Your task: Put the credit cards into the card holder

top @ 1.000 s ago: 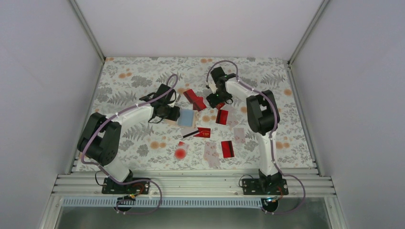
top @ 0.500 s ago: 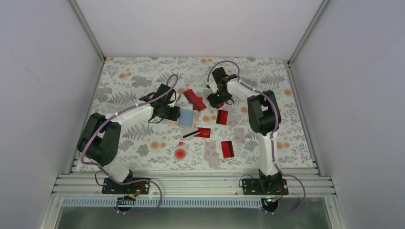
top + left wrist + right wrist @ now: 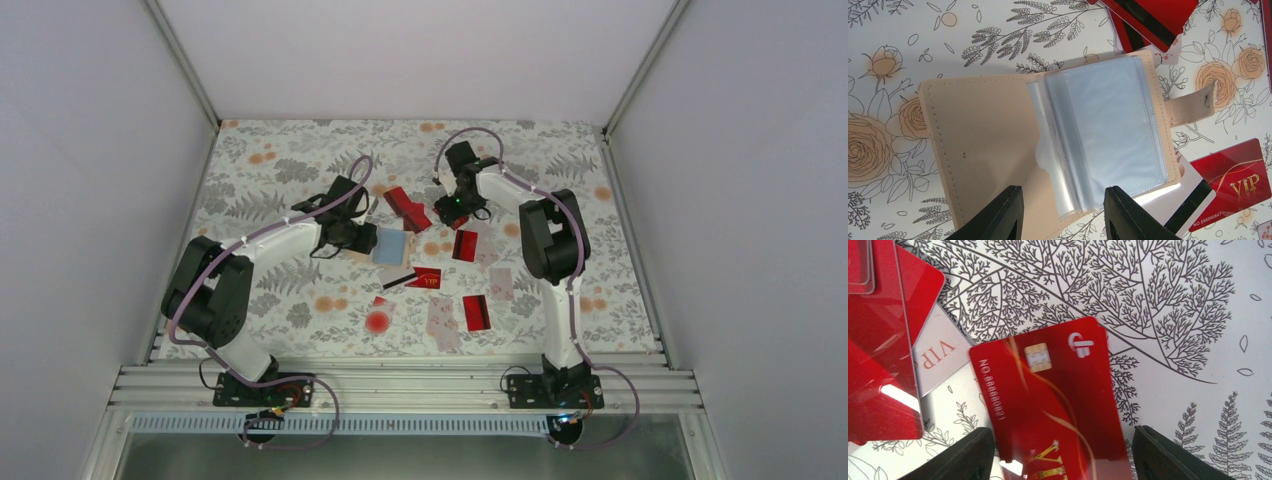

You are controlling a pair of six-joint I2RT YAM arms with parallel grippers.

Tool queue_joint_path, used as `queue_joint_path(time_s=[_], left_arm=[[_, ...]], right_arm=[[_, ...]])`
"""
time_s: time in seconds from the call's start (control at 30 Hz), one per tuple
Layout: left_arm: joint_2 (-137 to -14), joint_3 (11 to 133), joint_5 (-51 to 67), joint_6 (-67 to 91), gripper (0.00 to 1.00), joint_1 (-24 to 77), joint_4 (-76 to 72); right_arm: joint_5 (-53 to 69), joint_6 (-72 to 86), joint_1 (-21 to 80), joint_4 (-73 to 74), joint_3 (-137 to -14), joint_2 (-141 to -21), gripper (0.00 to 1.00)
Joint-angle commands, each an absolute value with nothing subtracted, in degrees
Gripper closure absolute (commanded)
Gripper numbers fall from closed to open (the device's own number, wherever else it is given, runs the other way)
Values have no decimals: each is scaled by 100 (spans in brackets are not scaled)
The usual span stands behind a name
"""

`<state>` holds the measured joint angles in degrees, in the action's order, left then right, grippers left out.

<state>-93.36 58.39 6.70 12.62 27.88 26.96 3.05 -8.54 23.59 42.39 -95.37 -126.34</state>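
Since a second ago the right arm has hardly moved, and we see no change in the left arm. Over to the left hand [image 3: 1063,192]: its fingers [image 3: 998,215] are partly open, low over the card holder [image 3: 983,145]. The holder lies open flat, tan cover on one side and clear plastic sleeves [image 3: 1113,130] fanned out on the other. A white card with a black stripe [image 3: 1185,202] pokes out from under its corner, and a red VIP card [image 3: 1233,185] lies just beside that. Now the right hand [image 3: 1063,430]: it is partly open too, with a red chip card [image 3: 1058,405] lying between the fingers. We cannot tell whether either finger touches it. More red cards [image 3: 878,365] overlap just beside it. The rest of the credit cards [image 3: 476,312] are scattered on the floral surface between the arms.
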Motion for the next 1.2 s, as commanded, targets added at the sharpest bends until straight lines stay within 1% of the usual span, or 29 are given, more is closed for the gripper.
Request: queue_joint_path(time_s=[0.0, 0.13, 0.2, 0.5, 0.9, 0.97, 1.0, 1.07, 1.17], left_arm=[[-9193, 5957, 734, 1195, 58, 2789, 2752], [-9178, 5967, 726, 1200, 58, 2788, 2771], [-9163, 5955, 721, 1191, 58, 2786, 2775], [-9147, 5962, 721, 1228, 58, 2787, 2761], [-9146, 6279, 800, 1351, 58, 2791, 2863], [-9157, 6293, 816, 1362, 58, 2787, 2857], [-9160, 6289, 828, 1370, 58, 2792, 2849], [-9157, 6275, 843, 1371, 58, 2786, 2848], [-9144, 6256, 834, 1360, 58, 2788, 2852]], right_arm=[[336, -821, 2294, 4576, -9447, -12893, 33], [474, -813, 2294, 4581, -9425, -12960, 43], [493, -809, 2294, 4587, -9433, -12954, 45], [451, -761, 2303, 4601, -9551, -12683, 46], [590, -604, 2305, 4677, -9804, -12252, 46], [598, -562, 2307, 4674, -9775, -12247, 44], [591, -519, 2311, 4682, -9774, -12270, 40], [540, -394, 2347, 4704, -9809, -12331, 31], [367, -112, 2486, 4737, -9890, -12372, 23]])
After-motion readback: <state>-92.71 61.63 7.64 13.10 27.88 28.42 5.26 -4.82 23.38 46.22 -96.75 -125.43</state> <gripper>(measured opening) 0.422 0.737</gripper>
